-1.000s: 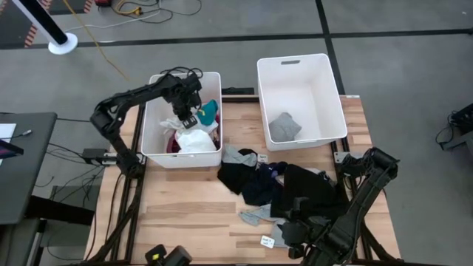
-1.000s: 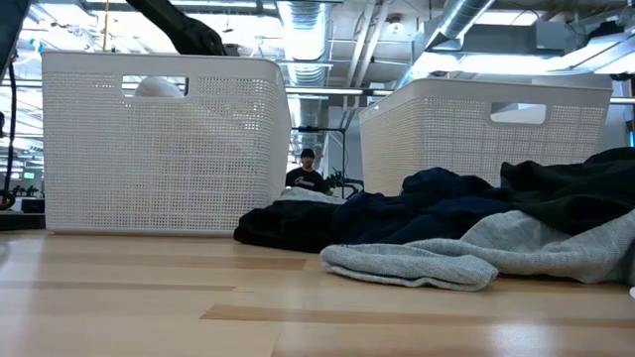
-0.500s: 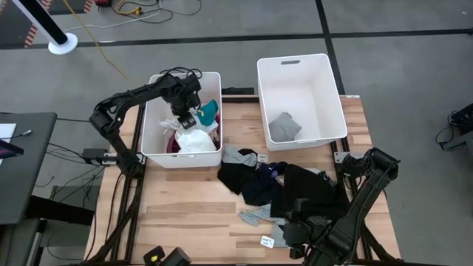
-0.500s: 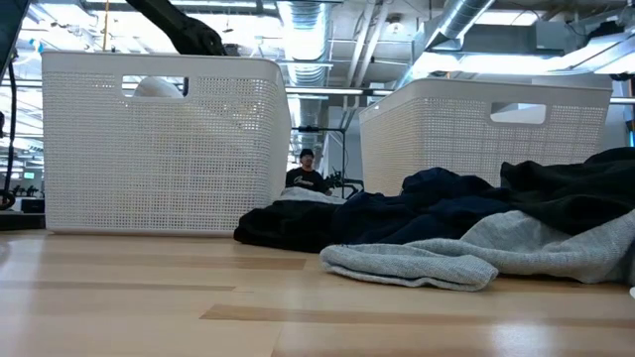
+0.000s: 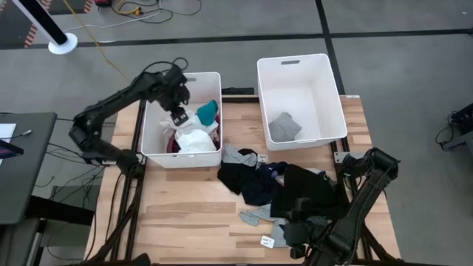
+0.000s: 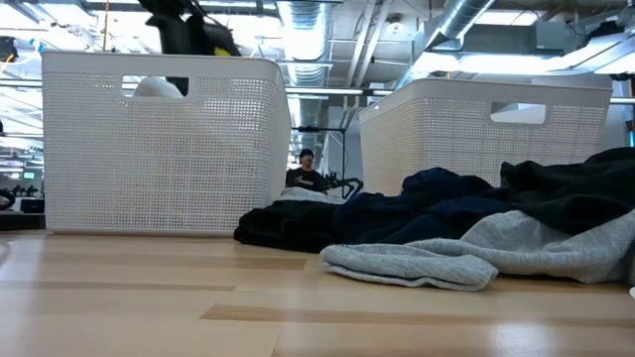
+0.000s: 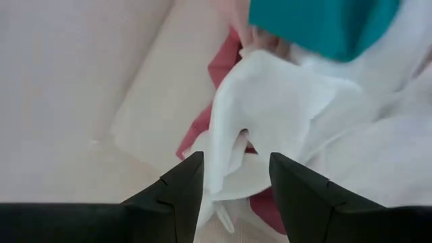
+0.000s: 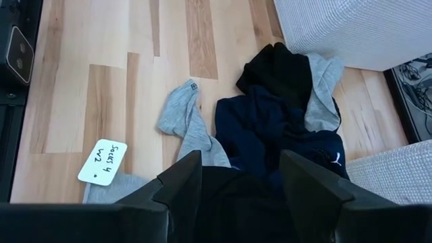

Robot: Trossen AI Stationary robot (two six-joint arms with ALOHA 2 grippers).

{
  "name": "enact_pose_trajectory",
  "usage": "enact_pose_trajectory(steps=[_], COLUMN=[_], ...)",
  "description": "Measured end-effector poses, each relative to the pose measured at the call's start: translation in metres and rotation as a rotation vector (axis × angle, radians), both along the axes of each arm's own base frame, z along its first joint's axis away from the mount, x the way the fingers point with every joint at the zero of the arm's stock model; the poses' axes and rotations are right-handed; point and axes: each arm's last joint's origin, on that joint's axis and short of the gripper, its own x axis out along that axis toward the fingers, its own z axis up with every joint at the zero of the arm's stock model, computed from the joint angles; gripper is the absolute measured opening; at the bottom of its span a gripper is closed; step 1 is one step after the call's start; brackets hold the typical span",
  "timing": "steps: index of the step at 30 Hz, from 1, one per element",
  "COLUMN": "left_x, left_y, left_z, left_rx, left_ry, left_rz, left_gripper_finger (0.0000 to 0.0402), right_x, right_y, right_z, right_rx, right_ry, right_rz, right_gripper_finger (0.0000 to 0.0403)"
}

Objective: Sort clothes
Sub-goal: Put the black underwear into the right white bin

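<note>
A pile of clothes (image 5: 284,188) in black, navy and grey lies on the table in front of two white bins. The left bin (image 5: 154,137) holds white (image 7: 270,108), teal (image 5: 208,112) and maroon (image 7: 202,128) garments. A grey garment (image 5: 284,127) rests on the floor of the right bin (image 5: 329,89). My left gripper (image 5: 177,114) hangs open inside the left bin, with the white cloth below its fingers and apart from them. My right gripper (image 8: 239,175) stands open above the dark clothes (image 8: 270,135) at the pile's near side.
A paper tag (image 8: 102,162) lies on bare wood beside a grey sock (image 8: 185,121) near the table's front edge. The table's left half in front of the left bin is bare wood (image 5: 185,207). A person (image 6: 306,171) shows far behind, between the bins.
My left gripper has risen but is still inside the left bin. The white garment stays in the bin. The right arm has kept still.
</note>
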Motion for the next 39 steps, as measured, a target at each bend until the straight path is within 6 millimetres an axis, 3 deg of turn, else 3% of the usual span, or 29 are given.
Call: enact_pose_trajectory(steps=[12,23,29,39], left_x=[-0.034,-0.044,-0.042,-0.026], left_y=[-0.046,-0.096,-0.128,-0.168], left_z=[0.056,0.1,0.111,0.109], left_rx=[0.154,0.21,0.144,0.036], left_ry=[-0.272,-0.7,-0.83,-0.837], left_rz=[-0.081,-0.325,-0.508,-0.779], left_gripper_finger=[0.0164,0.0164,0.0164,0.0164], right_x=[0.003,0.002,-0.008,-0.028], right_y=[-0.003,-0.003,-0.007,-0.006], right_z=[0.0,0.0,-0.003,-0.004], right_rx=[-0.004,0.01,0.05,0.096], right_ry=[0.002,0.018,0.105,0.181], right_rz=[-0.009,-0.016,-0.093,-0.218], right_gripper_finger=[0.0214,0.0214,0.0214,0.0214])
